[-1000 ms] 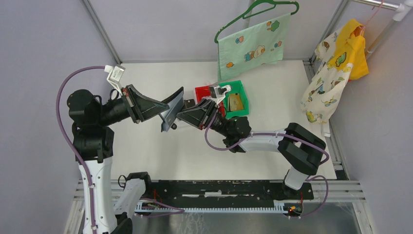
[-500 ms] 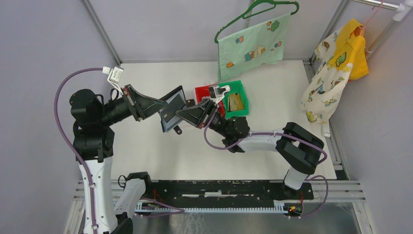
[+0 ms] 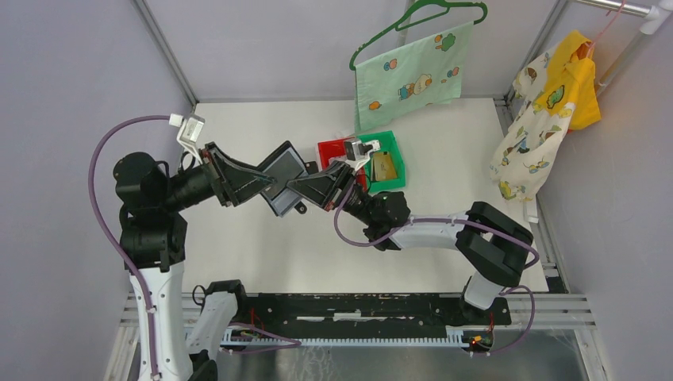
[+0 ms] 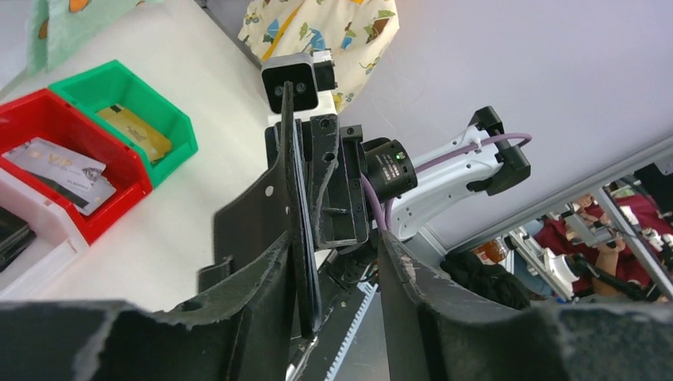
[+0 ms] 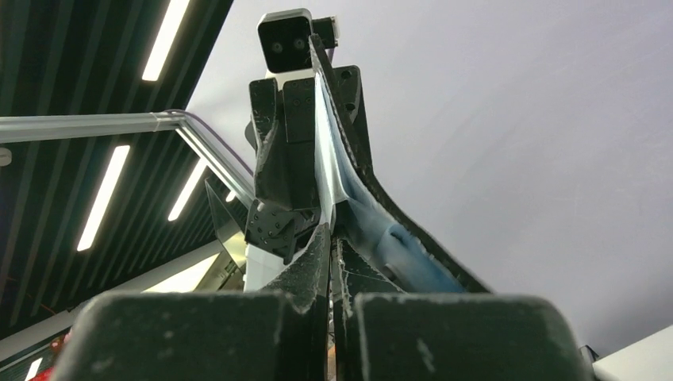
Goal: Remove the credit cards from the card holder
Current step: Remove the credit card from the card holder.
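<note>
Above the table (image 3: 262, 246) the right gripper (image 3: 297, 187) pinches the card holder (image 3: 282, 168) at its 4 o'clock edge. The left gripper (image 3: 268, 182), at 8 o'clock, stands spread around its edge.

Black-and-white arms (image 3: 151, 230), purple cables (image 3: 91, 175)

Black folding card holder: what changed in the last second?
The right gripper closed on the black leather-like folding card holder, which tipped more face-up; the left gripper let go, jaws now parted. Red plastic bin, green plastic bin and their cards stayed put.
</note>
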Controlling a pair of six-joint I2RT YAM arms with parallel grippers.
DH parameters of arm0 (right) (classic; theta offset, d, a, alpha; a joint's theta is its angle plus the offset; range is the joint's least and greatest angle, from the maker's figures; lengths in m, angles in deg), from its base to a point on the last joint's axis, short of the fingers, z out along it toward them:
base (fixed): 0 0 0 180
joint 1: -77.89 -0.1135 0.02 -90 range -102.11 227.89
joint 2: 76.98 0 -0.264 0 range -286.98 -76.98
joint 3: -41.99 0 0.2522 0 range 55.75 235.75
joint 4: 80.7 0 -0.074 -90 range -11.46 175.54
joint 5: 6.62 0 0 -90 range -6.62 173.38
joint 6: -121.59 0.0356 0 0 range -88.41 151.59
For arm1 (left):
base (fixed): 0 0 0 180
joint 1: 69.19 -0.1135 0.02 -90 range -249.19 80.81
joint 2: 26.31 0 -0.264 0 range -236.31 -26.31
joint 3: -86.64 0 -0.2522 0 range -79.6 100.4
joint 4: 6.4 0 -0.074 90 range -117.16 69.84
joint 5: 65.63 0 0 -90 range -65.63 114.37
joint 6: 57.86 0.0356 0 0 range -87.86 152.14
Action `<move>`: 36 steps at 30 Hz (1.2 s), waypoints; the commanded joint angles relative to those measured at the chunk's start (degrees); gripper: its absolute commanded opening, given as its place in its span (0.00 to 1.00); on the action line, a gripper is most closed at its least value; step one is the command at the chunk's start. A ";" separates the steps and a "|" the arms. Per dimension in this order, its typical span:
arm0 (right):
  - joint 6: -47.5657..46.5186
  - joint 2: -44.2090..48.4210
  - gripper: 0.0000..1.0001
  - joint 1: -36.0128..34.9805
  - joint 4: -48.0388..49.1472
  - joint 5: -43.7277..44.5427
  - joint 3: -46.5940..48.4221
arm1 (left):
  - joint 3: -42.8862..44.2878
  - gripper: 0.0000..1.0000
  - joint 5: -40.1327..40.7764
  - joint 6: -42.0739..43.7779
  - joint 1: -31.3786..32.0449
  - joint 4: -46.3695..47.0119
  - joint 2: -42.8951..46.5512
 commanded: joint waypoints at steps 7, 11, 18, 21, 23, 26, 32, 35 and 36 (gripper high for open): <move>-2.44 5.17 0.00 0.73 14.54 3.74 0.16 | -1.60 0.35 -7.76 -2.09 0.11 8.90 3.31; -2.66 5.35 0.00 0.62 14.35 3.97 0.29 | -2.12 0.35 -7.76 -2.02 0.11 8.87 3.57; -3.58 4.28 0.00 -1.00 12.52 1.58 2.00 | -1.16 0.12 -1.16 0.38 0.22 5.90 2.47; -3.31 3.89 0.04 -1.27 12.41 0.35 1.71 | 0.28 0.02 0.03 0.90 0.06 4.25 1.20; -2.77 3.63 0.19 -1.34 13.52 0.03 1.23 | 0.21 0.02 -0.60 -0.79 0.09 5.57 1.14; -2.35 3.21 0.26 -1.29 14.63 -0.36 1.18 | -0.56 0.02 -2.17 -4.01 0.10 8.96 1.28; -2.17 2.04 0.37 -1.29 13.32 -1.15 4.58 | -1.05 0.02 -3.50 -4.64 0.12 9.14 1.26; -1.33 0.95 0.38 -1.29 13.80 -0.74 5.88 | -1.44 0.02 -4.68 -4.16 0.13 9.10 1.49; -0.81 0.44 0.39 -1.29 14.15 -0.61 6.39 | -1.59 0.02 -4.87 -4.02 0.12 9.10 1.60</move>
